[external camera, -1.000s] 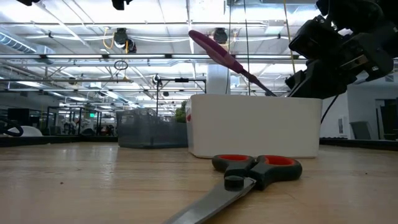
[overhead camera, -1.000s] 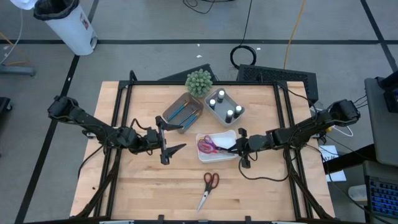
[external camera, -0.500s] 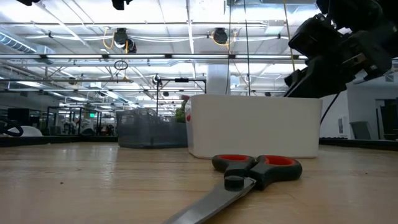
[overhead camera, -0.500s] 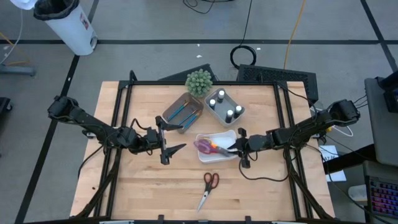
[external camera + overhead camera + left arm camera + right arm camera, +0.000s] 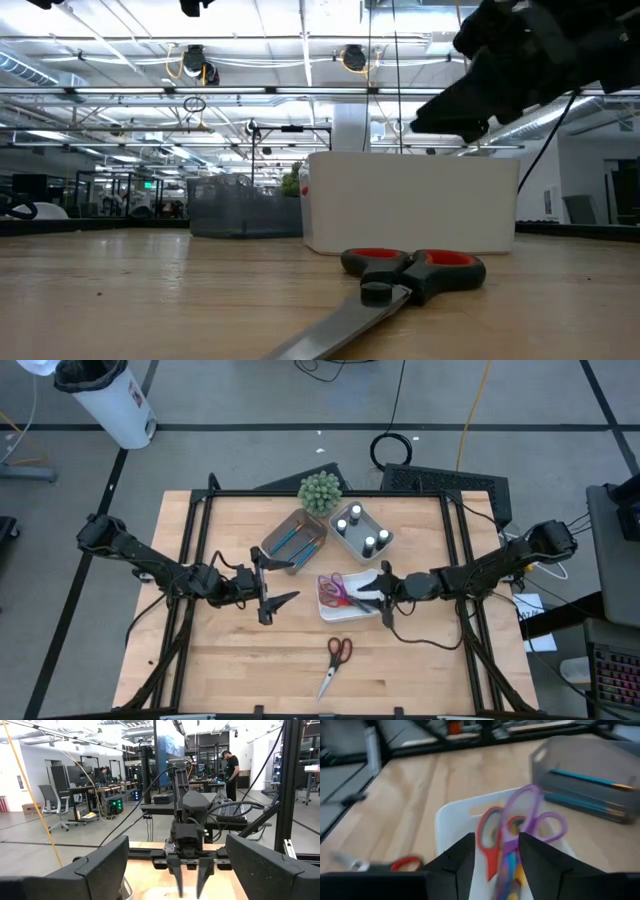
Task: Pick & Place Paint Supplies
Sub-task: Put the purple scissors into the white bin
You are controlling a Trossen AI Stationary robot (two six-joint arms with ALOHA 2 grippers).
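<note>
- Purple-handled scissors (image 5: 330, 587) lay in the white tray (image 5: 372, 575) near the middle of the table (image 5: 420, 660), beside a red-handled pair (image 5: 490, 837) in the same tray; the right wrist view showed the purple loops (image 5: 532, 812) resting partly over the red ones.
- Right gripper (image 5: 381, 592) hung over the tray's right end, its fingers (image 5: 457, 857) parted with a gap between them and nothing held; the scissors lay free just ahead of the fingertips.
- Another pair of scissors with red and dark handles (image 5: 339, 651) lay flat on the bare wood nearer the front edge, blades (image 5: 326, 682) pointing toward that edge, well apart from the tray.
- Blue-handled brushes (image 5: 295, 540) sat in the brown tray (image 5: 277, 538), and white-capped bottles (image 5: 355, 513) stood in the pale blue-grey tray (image 5: 345, 538) beside it.
- Left gripper (image 5: 268, 589) waited left of the white tray with its fingers spread wide, empty.
- Behind the trays stood a round green plant (image 5: 319, 491).
</note>
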